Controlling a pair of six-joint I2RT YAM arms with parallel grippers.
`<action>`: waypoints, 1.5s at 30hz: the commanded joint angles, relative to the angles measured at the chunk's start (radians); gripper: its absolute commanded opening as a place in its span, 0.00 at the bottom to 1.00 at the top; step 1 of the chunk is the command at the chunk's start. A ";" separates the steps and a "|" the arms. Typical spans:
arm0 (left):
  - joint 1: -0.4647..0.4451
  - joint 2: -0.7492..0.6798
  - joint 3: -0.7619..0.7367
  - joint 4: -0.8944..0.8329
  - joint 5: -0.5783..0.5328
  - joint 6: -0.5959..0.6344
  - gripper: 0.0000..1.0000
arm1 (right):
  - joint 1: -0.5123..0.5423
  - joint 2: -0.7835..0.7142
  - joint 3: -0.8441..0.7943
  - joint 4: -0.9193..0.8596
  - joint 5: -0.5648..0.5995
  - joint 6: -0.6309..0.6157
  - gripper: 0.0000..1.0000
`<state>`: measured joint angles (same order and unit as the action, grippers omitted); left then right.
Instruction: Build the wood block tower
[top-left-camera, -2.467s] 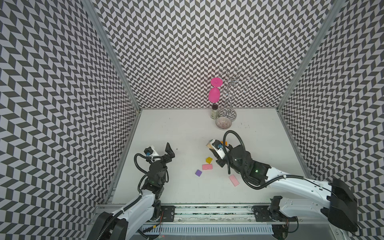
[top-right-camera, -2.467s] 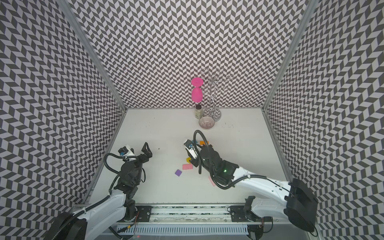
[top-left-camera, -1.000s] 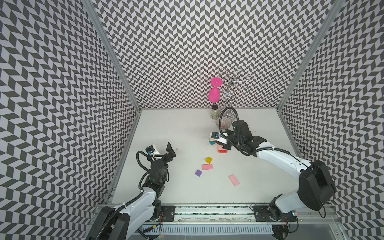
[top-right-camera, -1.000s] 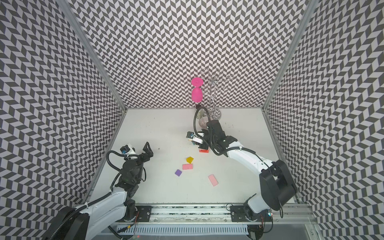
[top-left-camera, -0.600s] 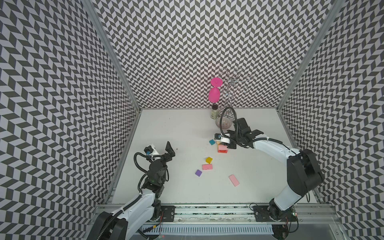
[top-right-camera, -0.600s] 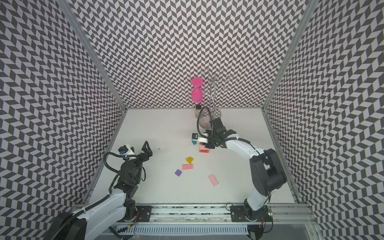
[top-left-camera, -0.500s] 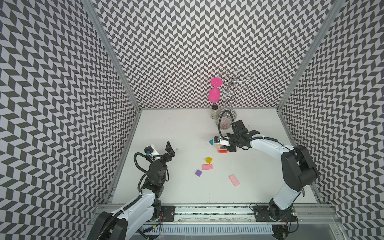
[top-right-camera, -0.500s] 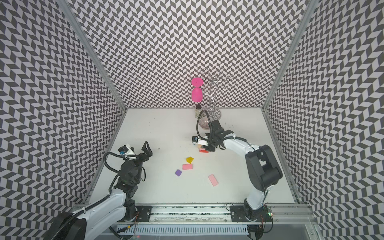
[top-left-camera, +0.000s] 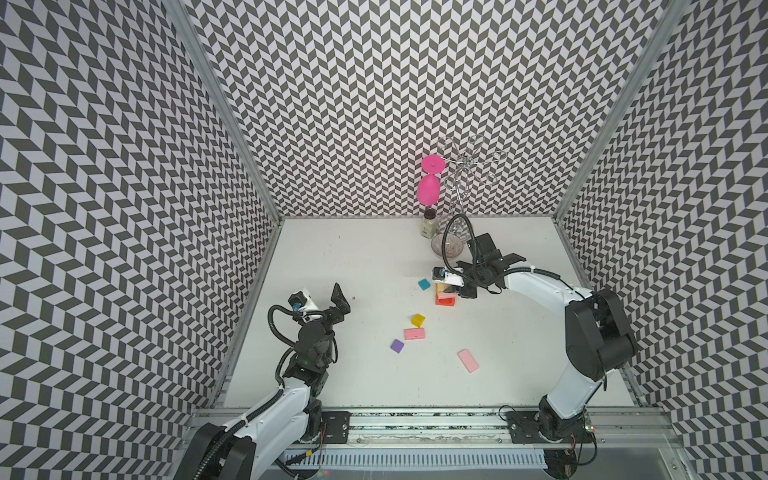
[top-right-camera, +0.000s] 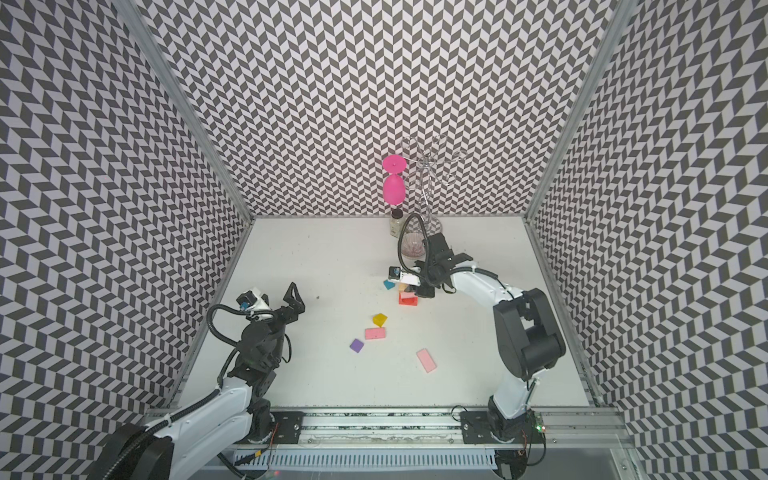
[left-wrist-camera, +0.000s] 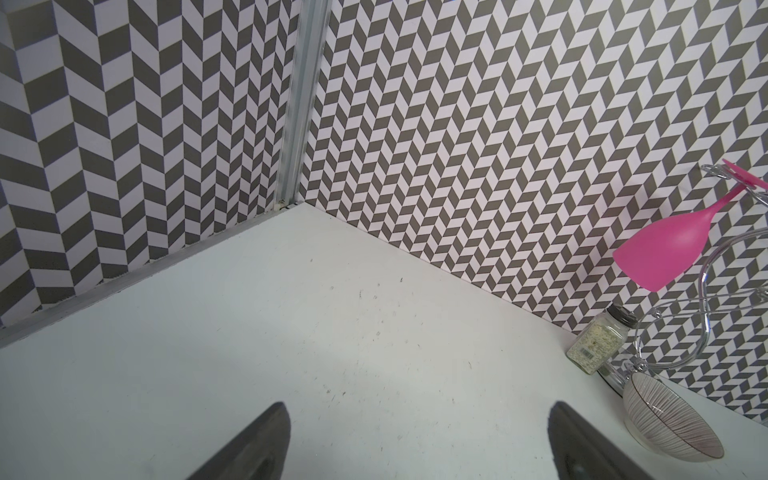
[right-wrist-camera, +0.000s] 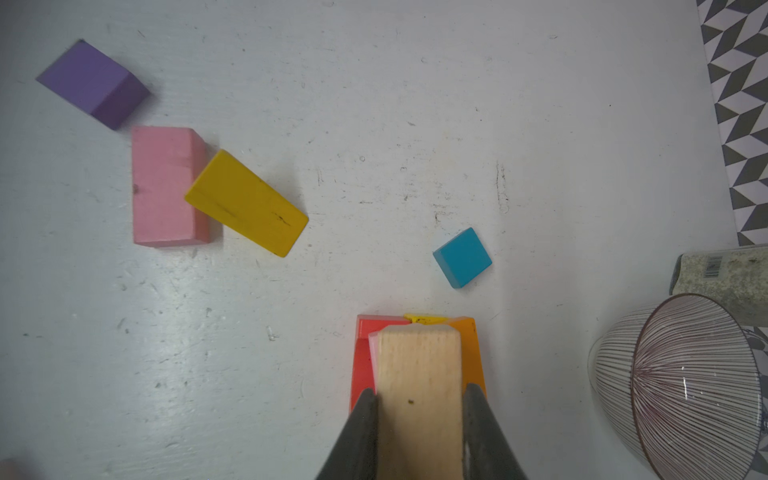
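- The right fingers (right-wrist-camera: 360, 419) are seen pinching a plain wood block (right-wrist-camera: 419, 361) by its long sides.
- The block is held directly over the stack (top-left-camera: 445, 297) of red, pink, yellow and orange pieces. The stack stands toward the back right of the surface (top-left-camera: 365, 257), just beside the teal block (top-left-camera: 424, 284).
- Change noted: the right arm, stretched low from the front right a few seconds ago, has been folded with its elbow raised. The stack is now reached from the right, with the pinch unchanged.
- Whether the wood block already rests on the stack cannot be told.
- The left fingers (left-wrist-camera: 257, 449) are spread wide with nothing between them, and have been left parked at the left.
- The yellow block (top-left-camera: 418, 319), pink slab (top-left-camera: 414, 333), purple block (top-left-camera: 397, 345) and second pink slab (top-left-camera: 468, 360) have not been moved.
- Judgement: placing is taken to be in hand, and the wood block should be squared on the layer beneath before release. Five loose pieces are counted as outstanding.
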<state>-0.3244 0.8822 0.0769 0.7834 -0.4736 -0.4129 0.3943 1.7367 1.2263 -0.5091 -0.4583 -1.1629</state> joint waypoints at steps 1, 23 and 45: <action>0.005 0.001 -0.008 0.018 0.010 -0.001 0.97 | -0.029 -0.061 0.011 0.020 -0.076 -0.022 0.00; -0.256 0.133 0.190 -0.130 0.238 0.096 0.93 | -0.147 -0.113 -0.367 0.548 0.390 1.166 0.00; -0.297 0.137 0.256 -0.278 0.314 0.023 0.94 | -0.125 -0.443 -0.487 0.507 0.488 1.378 1.00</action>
<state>-0.6155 1.0084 0.2955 0.5209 -0.1669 -0.3645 0.2623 1.4033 0.7406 -0.0574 0.0124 0.1028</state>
